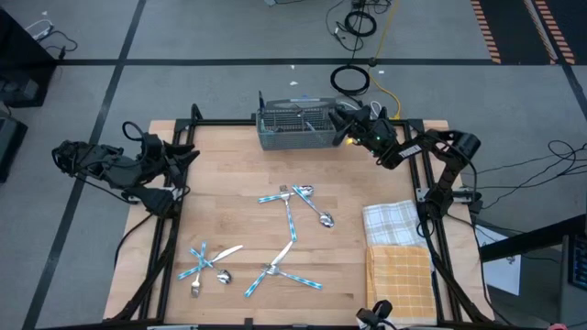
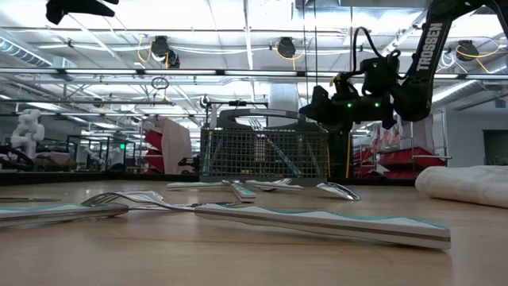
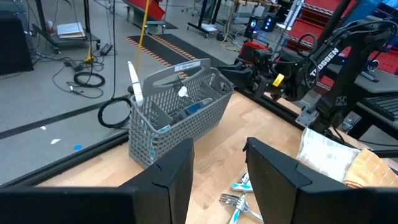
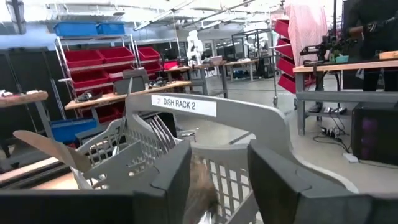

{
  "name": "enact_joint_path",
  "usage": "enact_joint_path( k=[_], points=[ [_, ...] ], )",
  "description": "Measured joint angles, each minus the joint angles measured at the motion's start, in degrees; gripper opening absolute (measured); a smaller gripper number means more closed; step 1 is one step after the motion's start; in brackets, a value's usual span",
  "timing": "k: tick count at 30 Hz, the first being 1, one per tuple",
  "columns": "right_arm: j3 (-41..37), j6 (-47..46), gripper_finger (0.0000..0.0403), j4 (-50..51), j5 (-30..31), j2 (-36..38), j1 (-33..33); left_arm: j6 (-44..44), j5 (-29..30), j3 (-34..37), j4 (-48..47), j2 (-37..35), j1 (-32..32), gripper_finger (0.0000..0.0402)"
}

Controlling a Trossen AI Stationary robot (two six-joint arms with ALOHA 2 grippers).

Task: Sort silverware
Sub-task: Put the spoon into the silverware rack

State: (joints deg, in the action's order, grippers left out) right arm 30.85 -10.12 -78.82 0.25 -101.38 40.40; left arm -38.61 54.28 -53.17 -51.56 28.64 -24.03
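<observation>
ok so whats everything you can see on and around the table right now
caddy basket: one, grey mesh, far edge of the table, some utensils already standing in it
silverware: eight or nine pieces, silver heads with light blue handles, loose on the table in a middle cluster and a nearer group toward the left
white cloth: one, white check, right side of the table
yellow cloth: one, yellow check, just nearer than the white one
table: one, light wood, black frame
left gripper: dark, open, waiting at the table's left edge
right gripper: dark, fingers apart, at the right end of the caddy basket
</observation>
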Motion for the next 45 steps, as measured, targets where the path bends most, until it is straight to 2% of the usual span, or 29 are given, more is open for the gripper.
enact_joint_path(
  k=[3,7,10,13,15,17,19,21,26,30,33,36,45],
  points=[
    [0.0,-2.93,0.0152,-3.03,-0.9,2.39,-0.33,0.0,0.0,0.0,0.01,0.0,0.01,0.0152],
    [0.0,-7.17,0.0152,-0.5,-6.02,11.98,-2.5,-0.65,-0.64,0.0,0.07,0.0,0.02,0.0152],
    [0.03,-10.45,0.0152,11.82,-10.46,22.12,-6.48,-1.56,-2.36,0.0,0.15,0.0,0.0,0.0152],
    [0.11,-12.16,0.0145,30.82,-12.34,31.65,-13.4,-1.59,-4.1,0.0,0.77,0.0,0.02,0.0152],
    [0.05,-15.28,0.0136,42.07,-12.46,36.02,-18.87,-1.55,-4.67,0.0,2.27,0.0,0.0,0.0152],
    [-0.02,-19.09,0.0126,47.17,-12.45,39.26,-24.69,-1.56,-4.76,0.0,5.1,0.0,0.01,0.0152],
    [-0.02,-22.19,0.0118,45.51,-12.44,41.61,-30.53,-0.07,-5.59,0.0,10.27,0.0,0.02,0.0152],
    [-0.02,-23.15,0.0112,39.3,-12.62,43.38,-35.86,5.06,-8.36,0.0,17.6,0.0,0.02,0.0152],
    [0.07,-20.33,0.0105,18.16,-10.88,46.22,-45.88,20.5,-24.78,0.0,42.73,0.6,0.0,0.0152],
    [0.07,-10.94,0.0105,13.49,-10.94,46.8,-51.47,28.0,-37.59,-0.02,58.74,1.75,0.0,0.0152],
    [0.07,-4.82,0.0105,13.55,-11.16,47.24,-53.53,27.79,-43.55,-0.02,62.28,2.26,0.0,0.0152],
    [0.07,-2.21,0.0105,14.05,-14.84,47.63,-53.88,24.77,-46.71,-0.02,62.22,3.41,0.0,0.0152],
    [0.04,-0.74,0.0105,13.66,-16.5,51.93,-53.77,19.0,-46.18,0.0,62.29,8.06,0.0,0.0152]
  ],
)
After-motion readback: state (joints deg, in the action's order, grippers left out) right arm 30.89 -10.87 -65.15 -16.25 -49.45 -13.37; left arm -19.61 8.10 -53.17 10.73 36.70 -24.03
